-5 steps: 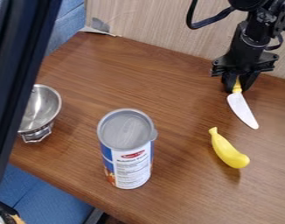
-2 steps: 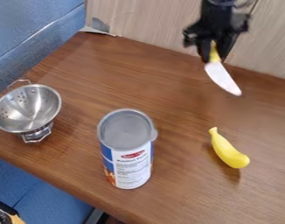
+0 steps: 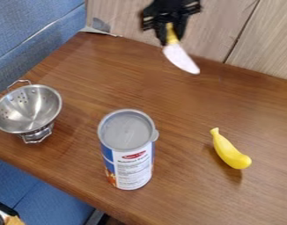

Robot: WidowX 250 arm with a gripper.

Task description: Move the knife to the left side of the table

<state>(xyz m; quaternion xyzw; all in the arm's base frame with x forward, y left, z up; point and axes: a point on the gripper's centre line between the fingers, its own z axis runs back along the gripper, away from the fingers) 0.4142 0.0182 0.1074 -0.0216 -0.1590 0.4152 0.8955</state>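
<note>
Item: knife (image 3: 179, 57), held in the air over the far part of the table (image 3: 110, 81), near the back panel (image 3: 204, 37). The jaws of the black gripper (image 3: 171, 40) are closed on its yellow handle (image 3: 171, 33), one on each side. The pale blade (image 3: 183, 62) hangs free, tip slanting down and toward the view's right.

Handling assessment: the knife appears to be a toy, probably light, stiff and not readily broken. Smooth plastic, if such it is, could pivot between the jaws should the blade tip knock something. The handle is the proper place to take hold; the present grip is judged acceptable.

Other items: the metal colander (image 3: 28, 107) stands at the view's left, the can (image 3: 128, 154) upright near the front, the yellow banana (image 3: 231, 151) to its right.

Outstanding: placement. Carriage farther left is advised, behind the colander, then a low release so the blade settles flat.
</note>
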